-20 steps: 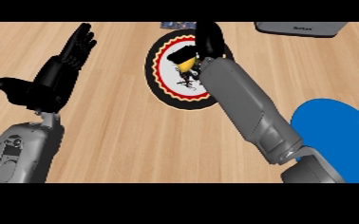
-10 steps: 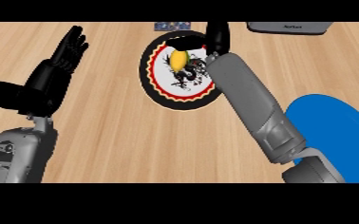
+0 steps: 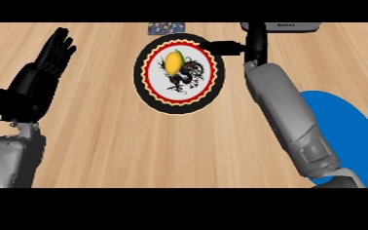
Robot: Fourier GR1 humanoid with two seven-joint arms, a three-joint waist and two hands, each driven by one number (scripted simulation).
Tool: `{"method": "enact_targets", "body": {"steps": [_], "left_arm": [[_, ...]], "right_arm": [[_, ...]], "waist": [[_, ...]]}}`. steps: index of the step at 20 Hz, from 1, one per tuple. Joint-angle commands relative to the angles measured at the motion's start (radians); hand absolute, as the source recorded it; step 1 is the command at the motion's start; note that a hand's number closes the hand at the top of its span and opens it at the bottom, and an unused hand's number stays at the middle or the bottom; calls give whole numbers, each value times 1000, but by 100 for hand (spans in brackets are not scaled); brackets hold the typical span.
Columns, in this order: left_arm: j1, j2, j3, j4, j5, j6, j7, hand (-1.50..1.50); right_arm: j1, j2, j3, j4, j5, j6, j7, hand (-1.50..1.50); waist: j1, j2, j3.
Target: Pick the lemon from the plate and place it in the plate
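A lemon lies on the upper left part of a patterned plate. The right hand hangs at the plate's upper right rim, fingers open and holding nothing, apart from the fruit. The left hand rests open at left. A blue plate waits at right. The risk: a sideways reach could nudge the round lemon and roll it away across the plate.
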Motion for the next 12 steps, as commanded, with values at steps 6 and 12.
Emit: {"method": "enact_targets", "body": {"steps": [6, 12], "left_arm": [[80, -47, -13, -35, -42, 14, -29, 0], [8, -64, -15, -12, -66, 30, 9, 0]], "right_arm": [[268, -151, -5, -266, -21, 184, 1, -150], [434, -255, -42, -463, -50, 287, 22, -150]], "waist": [[-7, -3, 0], [-11, -2, 0]]}}
